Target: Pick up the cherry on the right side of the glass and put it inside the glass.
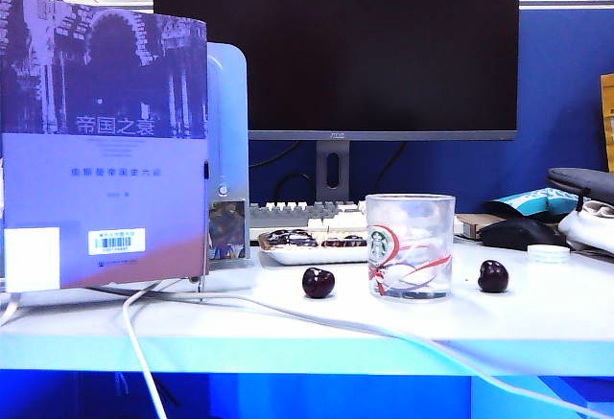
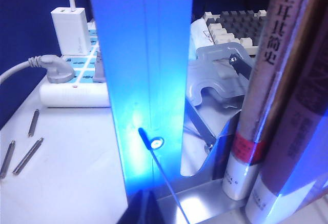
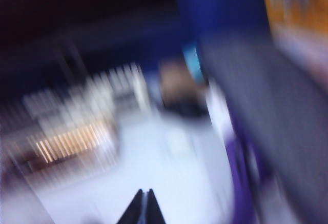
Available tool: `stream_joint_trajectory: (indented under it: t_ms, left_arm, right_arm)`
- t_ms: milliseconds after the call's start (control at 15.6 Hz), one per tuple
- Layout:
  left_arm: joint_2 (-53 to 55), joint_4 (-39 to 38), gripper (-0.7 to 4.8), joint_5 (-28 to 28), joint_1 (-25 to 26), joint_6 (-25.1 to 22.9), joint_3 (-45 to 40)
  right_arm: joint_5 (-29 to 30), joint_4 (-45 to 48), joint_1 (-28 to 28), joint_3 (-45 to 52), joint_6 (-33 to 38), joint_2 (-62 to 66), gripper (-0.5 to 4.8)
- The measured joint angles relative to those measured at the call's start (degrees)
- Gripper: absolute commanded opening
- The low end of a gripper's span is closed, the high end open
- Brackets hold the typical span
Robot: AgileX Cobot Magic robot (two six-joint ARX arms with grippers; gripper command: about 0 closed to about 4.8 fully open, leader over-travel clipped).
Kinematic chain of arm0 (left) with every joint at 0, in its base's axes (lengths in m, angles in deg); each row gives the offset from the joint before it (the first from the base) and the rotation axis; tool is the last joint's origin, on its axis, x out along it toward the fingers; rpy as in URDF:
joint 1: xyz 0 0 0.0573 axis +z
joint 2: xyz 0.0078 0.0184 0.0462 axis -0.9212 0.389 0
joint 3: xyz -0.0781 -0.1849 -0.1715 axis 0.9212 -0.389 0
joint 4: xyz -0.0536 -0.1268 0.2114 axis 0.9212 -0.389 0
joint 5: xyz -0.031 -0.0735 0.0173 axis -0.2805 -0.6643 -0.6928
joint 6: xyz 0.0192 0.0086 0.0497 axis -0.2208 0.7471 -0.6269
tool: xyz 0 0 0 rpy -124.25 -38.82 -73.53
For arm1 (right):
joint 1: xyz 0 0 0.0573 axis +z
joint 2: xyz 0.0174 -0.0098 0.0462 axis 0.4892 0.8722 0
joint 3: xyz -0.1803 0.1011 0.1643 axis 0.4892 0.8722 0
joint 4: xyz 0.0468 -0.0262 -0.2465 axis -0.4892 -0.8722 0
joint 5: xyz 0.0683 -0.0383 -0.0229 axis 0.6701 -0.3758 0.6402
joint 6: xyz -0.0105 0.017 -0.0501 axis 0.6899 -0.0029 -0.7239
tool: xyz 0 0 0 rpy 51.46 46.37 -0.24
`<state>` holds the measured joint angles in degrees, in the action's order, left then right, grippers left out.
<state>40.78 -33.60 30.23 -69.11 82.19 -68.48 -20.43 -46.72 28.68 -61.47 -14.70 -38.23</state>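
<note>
cherry (image 1: 493, 276): glossy dark maroon, almost black
second cherry (image 1: 318, 282): the same dark maroon
glass (image 1: 410, 246): clear, small green round logo, red ribbon swirls on its side
table (image 1: 288, 328): white, bright blue front edge
book (image 1: 104, 141): purple cover with an arch picture, white label and barcode sticker
monitor (image 1: 336, 45): black screen
partition wall (image 1: 566, 93): deep blue
left gripper (image 2: 146, 208): dark tip
right gripper (image 3: 143, 208): dark jaws pressed together, view blurred

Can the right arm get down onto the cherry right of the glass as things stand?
Probably yes. The cherry sits alone on the table, apart from the glass, nothing over it. The right claw is shut, its blurred wrist view not showing the cherry; it must open first.
</note>
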Motion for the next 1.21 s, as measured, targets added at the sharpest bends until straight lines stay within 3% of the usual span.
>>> stream_joint_trajectory:
  t_ms: [320, 511, 703, 831, 1023, 1215]
  left_arm:
    - [0.0, 0.0, -0.05, 0.0, 0.0, 0.0, 0.0]
    - [0.0, 0.0, -0.05, 0.0, 0.0, 0.0, 0.0]
    - [0.0, 0.0, -0.05, 0.0, 0.0, 0.0, 0.0]
    - [0.0, 0.0, -0.05, 0.0, 0.0, 0.0, 0.0]
    - [0.0, 0.0, -0.05, 0.0, 0.0, 0.0, 0.0]
    - [0.0, 0.0, -0.05, 0.0, 0.0, 0.0, 0.0]
  right_arm:
    - [3.0, -7.0, 0.0, -16.3, 0.2, 15.9, -0.01]
    - [14.7, -10.5, 0.0, -27.9, 0.8, 34.3, -0.01]
    - [28.1, -9.4, 0.0, -31.1, 10.5, 43.5, 0.0]
    - [36.7, -8.1, 0.0, -31.1, 12.9, 45.6, -0.01]
    - [36.3, -9.1, 0.0, -31.1, 7.2, 48.8, 0.0]
    - [28.5, -13.7, 0.0, -31.1, -1.0, 51.8, 0.03]
